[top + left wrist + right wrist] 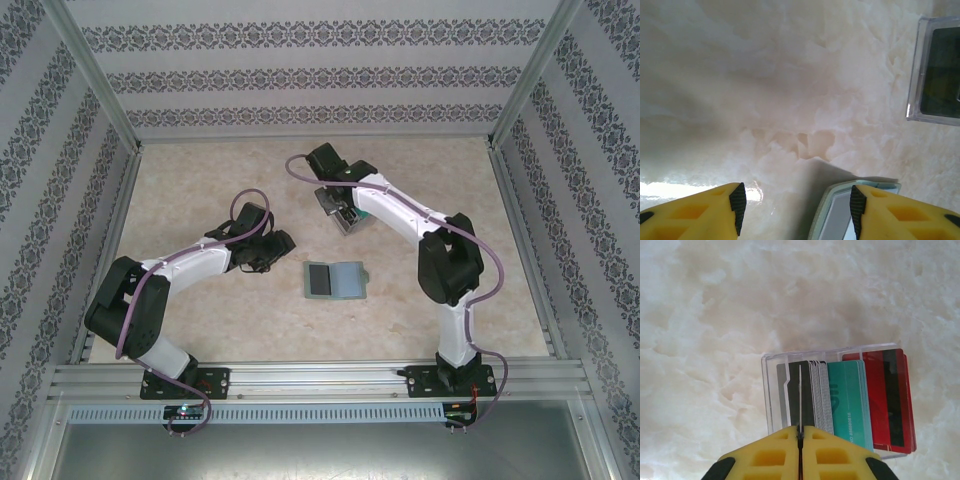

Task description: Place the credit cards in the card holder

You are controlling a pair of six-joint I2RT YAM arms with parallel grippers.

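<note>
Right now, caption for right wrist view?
Right gripper shut on an edge-on card at the clear tray.

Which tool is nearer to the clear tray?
Right. The right tool is over the clear tray, pinching a card; the left tool is away, beside the card holder.

Bright diffuse light, mild glare
</note>
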